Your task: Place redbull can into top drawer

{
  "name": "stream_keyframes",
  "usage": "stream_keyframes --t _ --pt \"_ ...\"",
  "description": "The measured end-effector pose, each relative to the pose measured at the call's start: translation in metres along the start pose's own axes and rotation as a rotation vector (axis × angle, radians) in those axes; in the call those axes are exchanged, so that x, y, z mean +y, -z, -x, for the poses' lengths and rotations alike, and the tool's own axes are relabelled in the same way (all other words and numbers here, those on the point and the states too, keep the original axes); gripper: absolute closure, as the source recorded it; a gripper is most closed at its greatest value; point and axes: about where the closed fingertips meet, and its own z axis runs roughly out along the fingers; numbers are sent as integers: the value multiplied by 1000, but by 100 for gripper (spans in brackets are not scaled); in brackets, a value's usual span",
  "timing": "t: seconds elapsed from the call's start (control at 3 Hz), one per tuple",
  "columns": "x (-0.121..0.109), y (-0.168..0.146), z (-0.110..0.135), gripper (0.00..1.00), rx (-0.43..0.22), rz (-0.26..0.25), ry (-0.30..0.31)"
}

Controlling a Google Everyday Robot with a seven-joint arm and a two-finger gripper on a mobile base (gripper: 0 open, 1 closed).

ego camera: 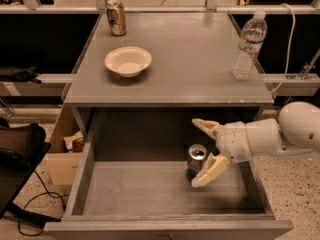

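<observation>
The redbull can (195, 161) stands upright on the flat grey bottom of the open top drawer (135, 189), right of its middle and toward the back. My gripper (196, 153) reaches in from the right on a white arm. Its two cream fingers (211, 170) are spread wide, one behind the can and one in front of it. The can sits in the gap between them, and the far finger is clear of it.
On the grey cabinet top (190, 69) are a white bowl (128, 60) at the left, a stouter orange-brown can (116, 17) at the back left and a water bottle (248, 45) at the right. A cardboard box (65, 149) sits on the floor and a black bag (17, 149) on a black stand at the left.
</observation>
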Motion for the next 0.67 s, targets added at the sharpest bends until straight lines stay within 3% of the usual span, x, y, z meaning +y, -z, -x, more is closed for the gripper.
stream_keyframes --t 0.33,0.67 --pt "27 25 40 0 27 114 104" --pt "78 63 70 0 113 237 246"
